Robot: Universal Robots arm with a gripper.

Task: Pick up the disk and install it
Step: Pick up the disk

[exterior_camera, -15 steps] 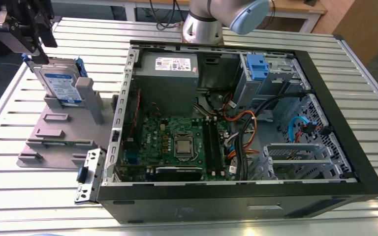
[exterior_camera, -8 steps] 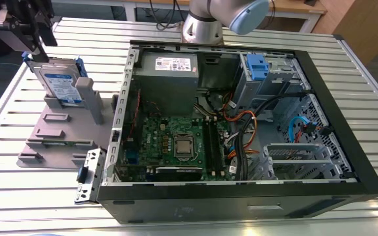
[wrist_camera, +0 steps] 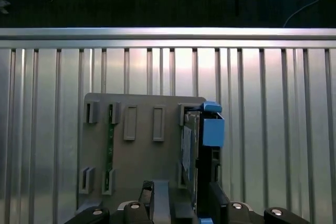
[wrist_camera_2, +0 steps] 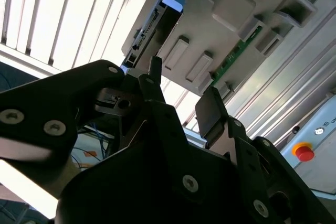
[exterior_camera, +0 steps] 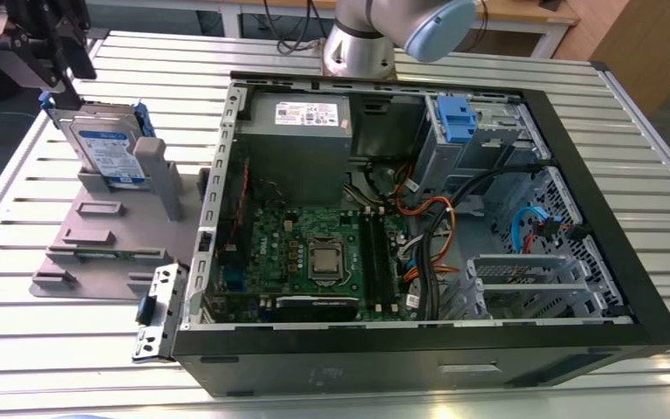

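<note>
See the disk (exterior_camera: 108,150) standing upright on edge in a slot of the grey fixture plate (exterior_camera: 102,236). Sits on the slatted counter (exterior_camera: 32,349) at the exterior view's left, well apart from the open PC case (exterior_camera: 649,288). Not yet lifted.

Note the gripper (exterior_camera: 56,70) just above it. In both wrist views, jaws spread, pinching nothing, approx. lined up over the disk's upper edge (wrist_camera: 187,150), no contact visible.

Expect a rigid metal body, fairly dense for its size. Smooth flat faces, prob. slippery. Shock-sensitive inside, so no knocks or twisting in the slot.

Judge best hold across the two broad faces near the upper edge, centred. Keep off the blue bracket (wrist_camera: 212,129) (plastic, may flex) and clear of the fixture posts.
</note>
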